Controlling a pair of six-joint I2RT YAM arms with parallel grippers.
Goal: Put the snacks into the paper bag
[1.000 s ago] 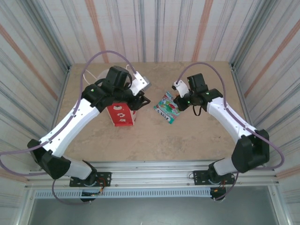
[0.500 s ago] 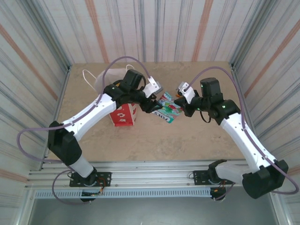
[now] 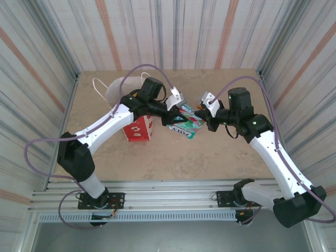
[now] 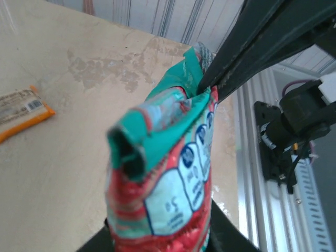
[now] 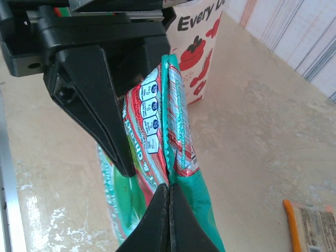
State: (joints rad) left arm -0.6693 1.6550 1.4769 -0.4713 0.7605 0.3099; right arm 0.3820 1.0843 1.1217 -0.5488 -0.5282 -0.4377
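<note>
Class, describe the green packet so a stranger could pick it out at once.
Find the white and red bag on the table. Right of it, the left tool and right tool grip the green packet. It is held up; the orange packet lies flat.

A beige, stone-patterned worktop [image 3: 173, 157] fills the middle of the overhead view. In the left wrist view it carries a scuffed pale patch [image 4: 100, 68] toward 11 o'clock. Corrugated metal walls close it in on three sides: the back wall [image 3: 173, 31] at 12 o'clock, a side wall [image 3: 31, 79] at 9 o'clock and another [image 3: 304, 63] at 3 o'clock, all ribbed in grey and white with faded orange stripes. At 6 o'clock an aluminium rail [image 3: 173, 189] runs along the near edge, with a slotted strip [image 3: 168, 216] just below it and a plain grey surface [image 3: 168, 236] beyond that.
</note>
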